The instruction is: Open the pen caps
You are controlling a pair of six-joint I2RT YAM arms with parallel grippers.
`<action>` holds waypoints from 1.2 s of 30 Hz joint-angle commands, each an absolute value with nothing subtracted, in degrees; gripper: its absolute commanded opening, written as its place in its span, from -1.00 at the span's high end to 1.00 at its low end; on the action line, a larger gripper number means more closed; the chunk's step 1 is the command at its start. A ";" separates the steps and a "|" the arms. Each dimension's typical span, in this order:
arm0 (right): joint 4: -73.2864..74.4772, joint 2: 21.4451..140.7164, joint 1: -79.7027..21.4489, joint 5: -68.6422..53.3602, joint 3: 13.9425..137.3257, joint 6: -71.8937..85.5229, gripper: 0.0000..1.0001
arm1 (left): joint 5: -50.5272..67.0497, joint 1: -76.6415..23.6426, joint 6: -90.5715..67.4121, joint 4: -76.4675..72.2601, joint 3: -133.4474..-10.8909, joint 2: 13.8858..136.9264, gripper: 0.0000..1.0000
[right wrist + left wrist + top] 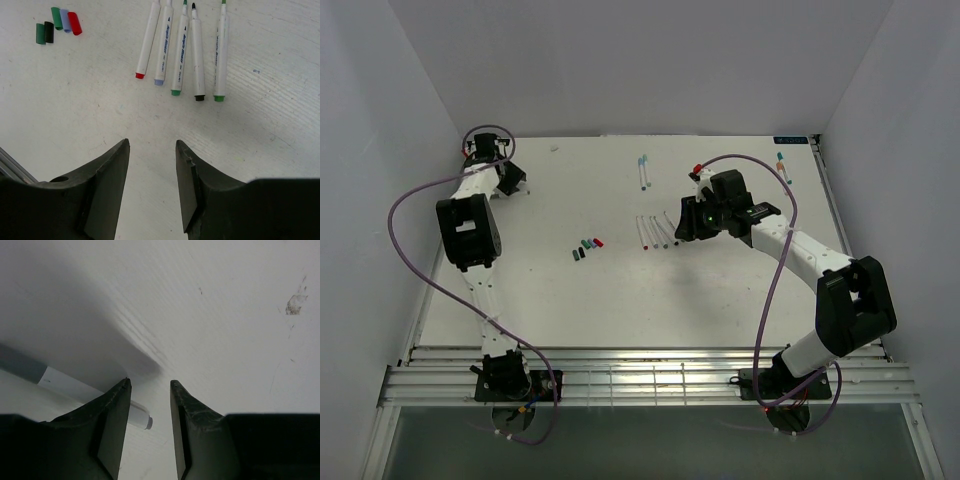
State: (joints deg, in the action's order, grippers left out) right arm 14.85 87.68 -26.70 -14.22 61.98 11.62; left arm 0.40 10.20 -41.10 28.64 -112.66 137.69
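- Left gripper (150, 385): black fingers parted, not closed on anything, tips low over the white tabletop (225, 315).
- A white plastic pen barrel with a grey far section (70, 385) comes in from the left. It passes behind the left-hand finger, and its near end shows in the gap. The right-hand finger stands apart from it. Cannot tell whether the left-hand finger touches it.
- Ahead and to the right of these tips is open board, with a brown smudge (296, 301) far right. The top view puts this gripper in the table's far left corner, with walls close on two sides.
- Right gripper (152, 145): fingers parted, holding nothing.
- Straight ahead of its tips lies a row of five uncapped white pens (182, 50). Their near ends are roughly level, with bare table between them and the tips.
- Short cylindrical plastic pen caps (57, 25) (dark green, black, green, lilac, red) are all off. They are bunched far ahead-left of the left-hand finger, apart from the pens.
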 commanded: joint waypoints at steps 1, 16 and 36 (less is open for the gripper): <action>12.83 86.66 -26.89 -15.21 62.31 11.95 0.03 | 2.81 10.11 -38.94 33.22 -106.01 134.83 0.03; 10.99 84.55 -27.95 -15.56 59.42 12.48 0.03 | 7.73 8.88 -34.90 26.99 -82.01 117.08 0.10; 9.49 82.44 -27.95 -15.82 57.39 12.22 0.03 | -6.16 8.53 -34.72 35.07 -85.51 110.30 -0.03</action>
